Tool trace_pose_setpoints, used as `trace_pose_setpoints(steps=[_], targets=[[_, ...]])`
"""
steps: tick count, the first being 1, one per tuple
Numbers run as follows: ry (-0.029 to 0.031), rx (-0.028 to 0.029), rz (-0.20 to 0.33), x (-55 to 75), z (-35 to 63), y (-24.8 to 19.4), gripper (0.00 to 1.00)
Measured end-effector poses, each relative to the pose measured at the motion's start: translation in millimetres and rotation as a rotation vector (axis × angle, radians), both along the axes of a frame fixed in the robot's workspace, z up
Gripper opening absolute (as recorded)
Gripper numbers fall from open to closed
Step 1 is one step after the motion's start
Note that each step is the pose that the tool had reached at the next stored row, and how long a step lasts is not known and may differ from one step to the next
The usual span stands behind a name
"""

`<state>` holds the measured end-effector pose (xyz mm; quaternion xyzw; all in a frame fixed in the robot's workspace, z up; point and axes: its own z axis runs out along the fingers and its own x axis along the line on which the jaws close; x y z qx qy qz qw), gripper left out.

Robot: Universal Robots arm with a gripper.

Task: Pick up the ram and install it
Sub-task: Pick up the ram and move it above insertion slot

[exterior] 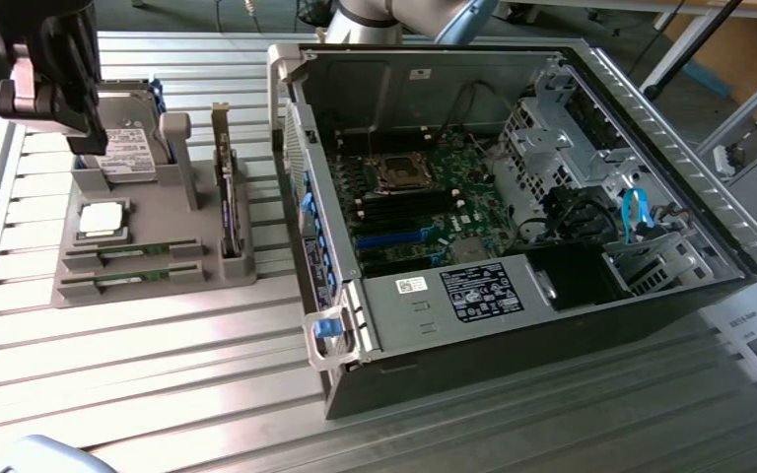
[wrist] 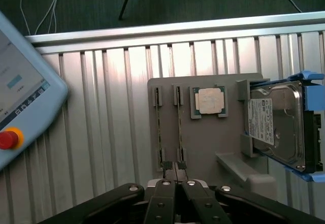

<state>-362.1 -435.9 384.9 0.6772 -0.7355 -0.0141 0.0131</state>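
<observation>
Ram (wrist: 179, 127) sits untouched in the gray holder (wrist: 203, 148) on the slatted table (wrist: 117, 107), not yet lifted. Two thin green sticks stand on edge there, side by side in parallel slots, and the second stick (wrist: 158, 127) is on the side away from the processor (wrist: 209, 101). The hard drive (wrist: 277, 125) stands at the holder's other end, past the processor.

The gripper (wrist: 176, 182) has its two fingers pressed together with nothing between them. In the wrist view the joined tips line up with the stick beside the processor, and both sticks run lengthwise straight away from the tips, so the fingers' closing line looks to cross the stick's thin side.

In the exterior view the sticks lie at the near end of the holder, their long axes running between the exterior view's left and right. The gripper hangs raised above the holder's far left part, close to the hard drive. So the ram is below the gripper and toward the near side, well apart from it in height.

The open computer case (exterior: 523, 325) lies on its side at the exterior view's right of the holder, with the green motherboard (exterior: 445, 168) exposed inside. An expansion card (exterior: 228, 197) stands upright in the holder between the sticks' end and the case. A control pendant (wrist: 20, 102) with a red button rests on the table beside the holder.
</observation>
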Motion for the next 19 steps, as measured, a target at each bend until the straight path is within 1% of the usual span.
trace_pose_setpoints(steps=[7, 9, 10, 18, 19], targets=[[0.0001, -0.0001, 0.000, 0.0, -0.3, 0.0, 0.10], [0.0000, 0.0000, 0.000, 0.0, -0.3, 0.0, 0.11], [0.0000, 0.0000, 0.000, 0.0, -0.3, 0.0, 0.17], [0.0000, 0.0000, 0.000, 0.0, -0.4, 0.0, 0.17], [0.0000, 0.0000, 0.000, 0.0, -0.3, 0.0, 0.18]])
